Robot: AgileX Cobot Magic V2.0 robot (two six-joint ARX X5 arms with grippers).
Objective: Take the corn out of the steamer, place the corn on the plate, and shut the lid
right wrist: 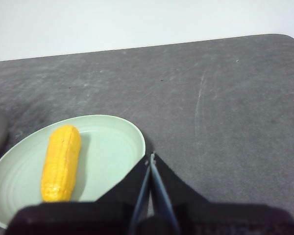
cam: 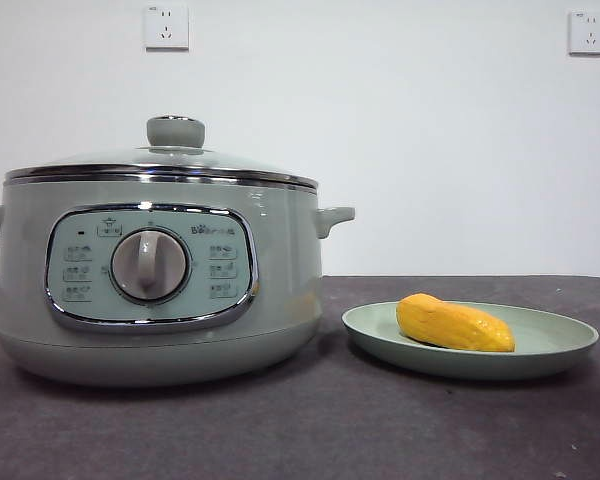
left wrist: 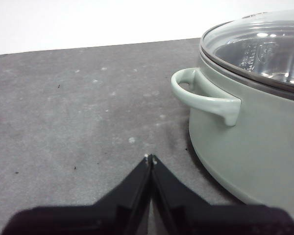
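Observation:
The pale green steamer point(cam: 150, 280) stands on the left of the dark table with its glass lid point(cam: 165, 160) seated on the rim. The yellow corn point(cam: 452, 323) lies on the pale green plate point(cam: 560, 345) to the steamer's right. My left gripper point(left wrist: 150, 157) is shut and empty, held back from the steamer point(left wrist: 255, 142) near its side handle point(left wrist: 201, 98), with the lid point(left wrist: 264, 44) in sight. My right gripper point(right wrist: 150, 156) is shut and empty, held back from the plate point(right wrist: 112, 147), above the table. Neither arm shows in the front view.
A white wall with two sockets point(cam: 166, 27) rises behind the table. The dark grey tabletop point(cam: 380, 430) stretches in front of the steamer and plate, and its far edge point(right wrist: 264, 36) curves round at the right.

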